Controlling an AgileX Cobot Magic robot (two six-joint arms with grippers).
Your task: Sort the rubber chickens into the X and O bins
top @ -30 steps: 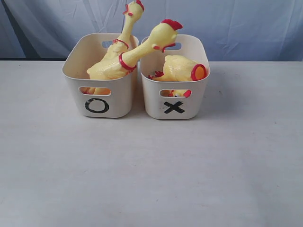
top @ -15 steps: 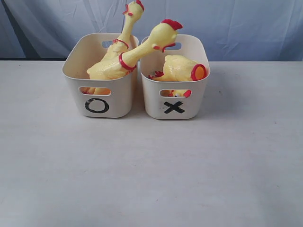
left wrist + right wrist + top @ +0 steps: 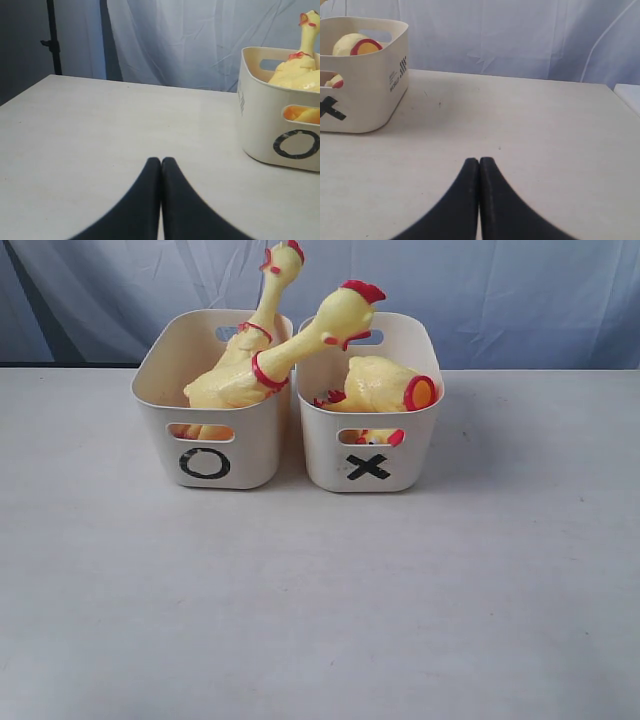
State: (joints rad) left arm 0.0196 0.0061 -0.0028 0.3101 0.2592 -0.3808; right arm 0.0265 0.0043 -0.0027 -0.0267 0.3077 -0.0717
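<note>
O bin [image 3: 152, 445] holding two long-necked chickens [image 3: 235, 385], X bin [image 3: 325, 468] at its 3 o'clock holding headless body [image 3: 378, 385] and loose head [image 3: 380, 436], left pincer [image 3: 160, 163] and right pincer [image 3: 479, 163] clenched, empty

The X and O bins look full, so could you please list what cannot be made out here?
1. Exterior view: the X bin wall hides all but a sliver of the small chicken piece behind its slot.
2. Exterior view: the O bin wall hides the whole chickens' undersides.
3. Wrist views: picture edges cut off both bins.

loose head [image 3: 381, 437] mostly hidden inside x bin [image 3: 325, 462]
</note>
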